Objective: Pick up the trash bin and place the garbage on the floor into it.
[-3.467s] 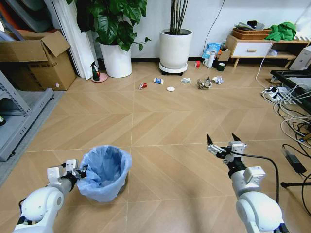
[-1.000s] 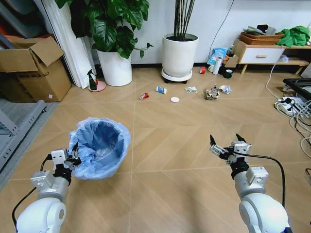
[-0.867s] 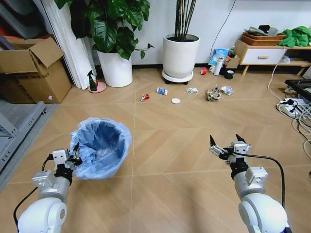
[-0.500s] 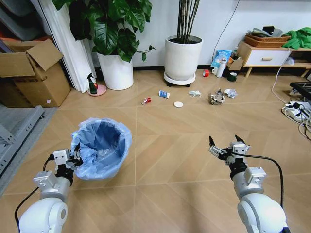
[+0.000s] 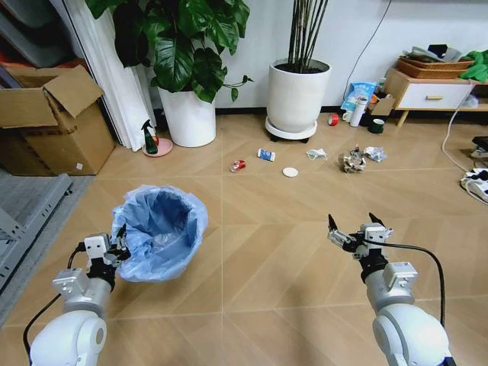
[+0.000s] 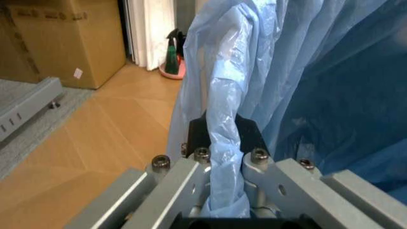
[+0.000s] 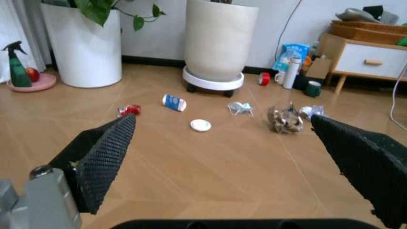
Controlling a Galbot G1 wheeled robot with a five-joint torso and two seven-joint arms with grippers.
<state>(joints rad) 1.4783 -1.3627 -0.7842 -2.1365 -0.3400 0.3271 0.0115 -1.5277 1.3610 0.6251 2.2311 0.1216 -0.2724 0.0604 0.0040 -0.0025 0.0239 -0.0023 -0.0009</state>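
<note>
On the herringbone wood floor, our left gripper (image 5: 114,245) is clamped on the crinkly blue bag rim of the trash bin (image 5: 158,232), held low at our left. Our right gripper (image 5: 355,229) hangs spread wide, holding nothing. Well ahead, the garbage (image 5: 290,172) lies scattered before two white plant pots (image 5: 298,95); a cardboard box (image 5: 49,122) stands left.
</note>
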